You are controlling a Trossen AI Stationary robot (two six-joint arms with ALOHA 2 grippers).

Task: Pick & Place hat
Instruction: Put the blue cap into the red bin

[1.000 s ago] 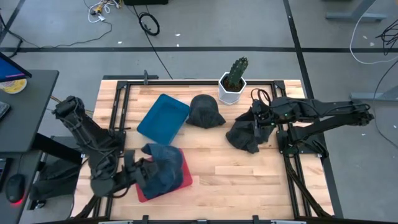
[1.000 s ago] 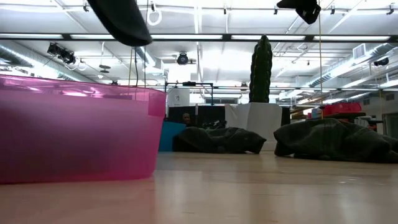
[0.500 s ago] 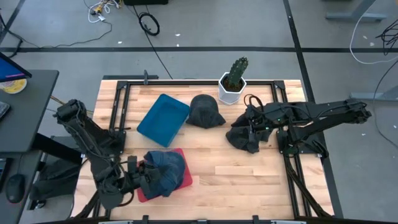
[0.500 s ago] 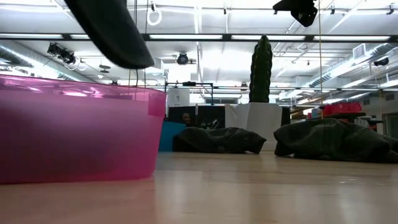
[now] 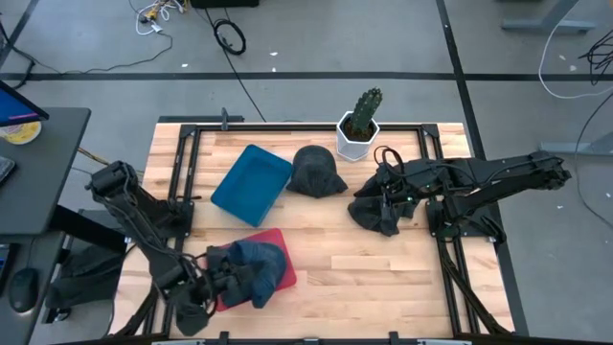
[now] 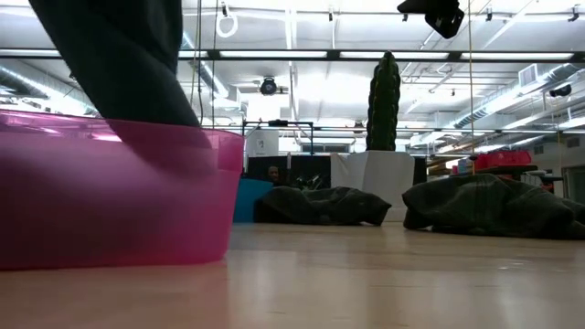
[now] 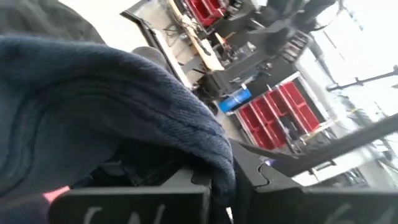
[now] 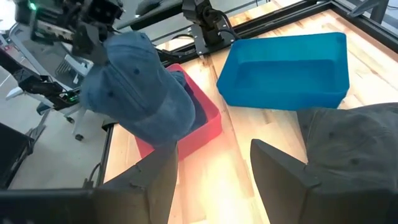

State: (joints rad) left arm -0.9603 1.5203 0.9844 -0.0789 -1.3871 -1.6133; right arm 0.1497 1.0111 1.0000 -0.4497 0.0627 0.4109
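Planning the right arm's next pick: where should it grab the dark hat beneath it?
Probably from above, pinching a raised fold near the crown of the dark hat. It lies slumped on the table, so there is no firm edge; the open right gripper hangs over it.
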